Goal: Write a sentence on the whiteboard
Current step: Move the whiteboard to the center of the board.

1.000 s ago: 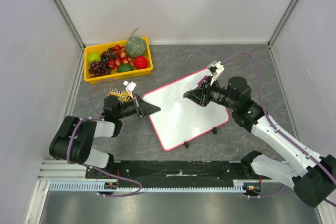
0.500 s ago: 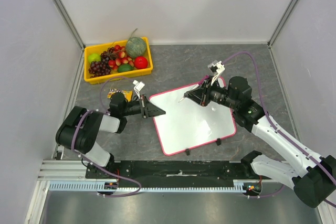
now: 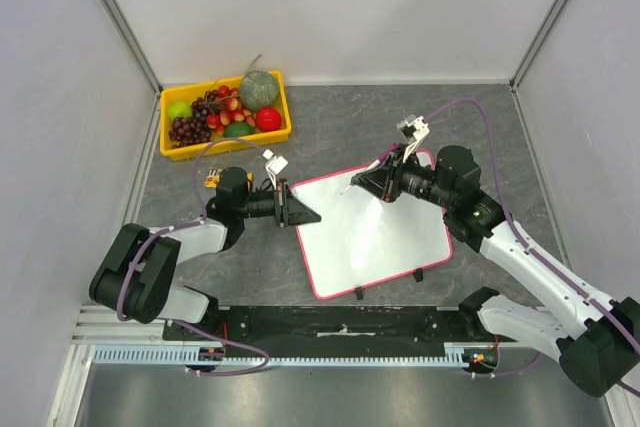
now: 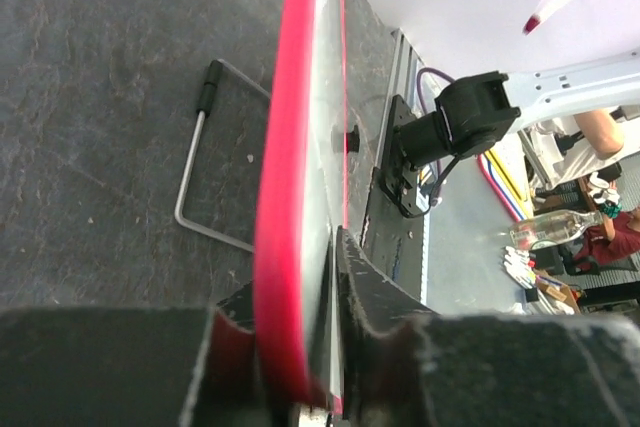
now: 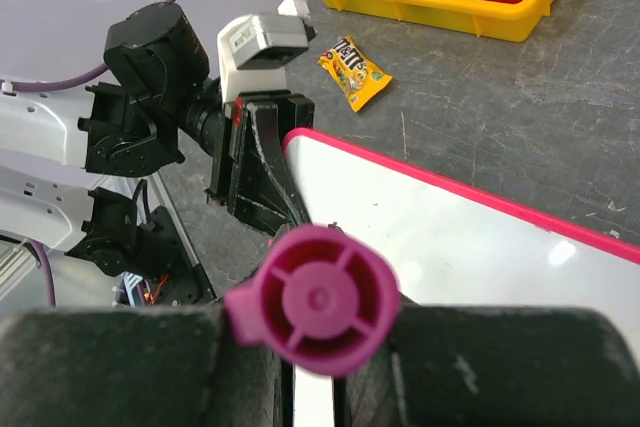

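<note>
The whiteboard (image 3: 375,237) lies in the middle of the table, white with a pink-red rim. My left gripper (image 3: 303,215) is just opening at its left edge; in the left wrist view the red rim (image 4: 290,167) is seen edge-on at the fingers. My right gripper (image 3: 378,183) is shut on a magenta marker (image 3: 356,184), whose tip hovers over the board's upper left part. In the right wrist view the marker's round rear end (image 5: 316,297) sits between the fingers, above the board (image 5: 470,247). The sentence is not in view; the board's face looks blank.
A yellow fruit tray (image 3: 168,150) stands at the back left, also in the right wrist view (image 5: 500,19). A yellow candy packet (image 5: 353,70) lies between tray and board. The board's wire foot (image 4: 196,177) rests on the grey table. Walls close in on three sides.
The whiteboard has slid right and turned slightly, with my left gripper moving right along with its left edge. My right gripper with the marker has barely moved.
</note>
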You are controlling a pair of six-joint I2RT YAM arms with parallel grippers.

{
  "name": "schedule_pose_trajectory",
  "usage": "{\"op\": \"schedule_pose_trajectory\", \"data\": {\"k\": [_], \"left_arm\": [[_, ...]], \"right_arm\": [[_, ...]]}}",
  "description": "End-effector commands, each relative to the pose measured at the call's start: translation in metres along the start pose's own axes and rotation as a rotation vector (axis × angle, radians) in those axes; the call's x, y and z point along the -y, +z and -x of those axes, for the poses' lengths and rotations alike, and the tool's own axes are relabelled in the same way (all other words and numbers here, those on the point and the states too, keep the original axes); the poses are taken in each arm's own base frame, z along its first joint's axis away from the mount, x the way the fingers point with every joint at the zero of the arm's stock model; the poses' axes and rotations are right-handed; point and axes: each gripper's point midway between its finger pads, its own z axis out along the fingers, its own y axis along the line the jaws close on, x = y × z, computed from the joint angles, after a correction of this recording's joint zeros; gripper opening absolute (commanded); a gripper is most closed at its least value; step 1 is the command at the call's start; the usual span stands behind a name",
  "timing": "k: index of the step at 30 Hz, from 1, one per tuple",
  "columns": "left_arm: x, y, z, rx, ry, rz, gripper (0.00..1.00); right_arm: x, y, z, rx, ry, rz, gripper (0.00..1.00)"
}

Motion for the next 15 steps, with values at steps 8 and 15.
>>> {"op": "schedule_pose_trajectory", "data": {"k": [8,15], "left_arm": [[-0.011,-0.008,-0.002,0.014,0.098,0.168,0.58],[-0.011,-0.033,0.02,0.117,0.126,0.37,0.68]], "right_arm": [[-0.027,-0.008,0.039,0.077,-0.074,0.082,0.0],[-0.031,-0.01,0.037,0.072,-0.088,0.099,0.0]]}}
